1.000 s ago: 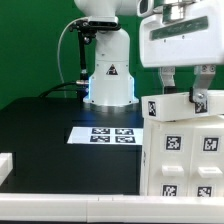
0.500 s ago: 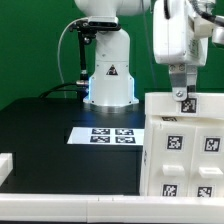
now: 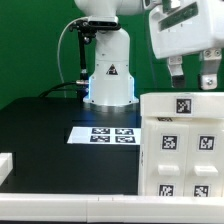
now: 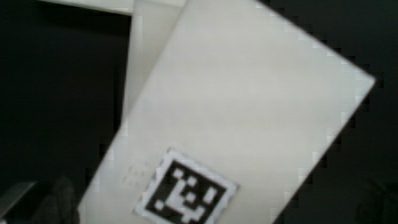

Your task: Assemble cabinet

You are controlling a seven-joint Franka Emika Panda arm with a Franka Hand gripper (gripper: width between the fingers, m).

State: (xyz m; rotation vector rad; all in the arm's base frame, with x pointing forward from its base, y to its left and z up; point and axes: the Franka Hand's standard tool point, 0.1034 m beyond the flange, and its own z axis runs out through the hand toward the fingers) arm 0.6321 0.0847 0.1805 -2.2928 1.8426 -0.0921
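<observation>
1 cabinet (image 3: 182, 140) stands just below the claw (image 3: 193, 76), whose fingers hang apart, holding nothing.

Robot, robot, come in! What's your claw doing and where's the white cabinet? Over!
Gripper open, above the cabinet, holding nothing. Cabinet standing at the exterior view's right, tags facing the camera. Marker board flat beside it, nothing in the way. Over.

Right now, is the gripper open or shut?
Open: the gripper hangs above the cabinet, fingers apart, holding nothing.
</observation>
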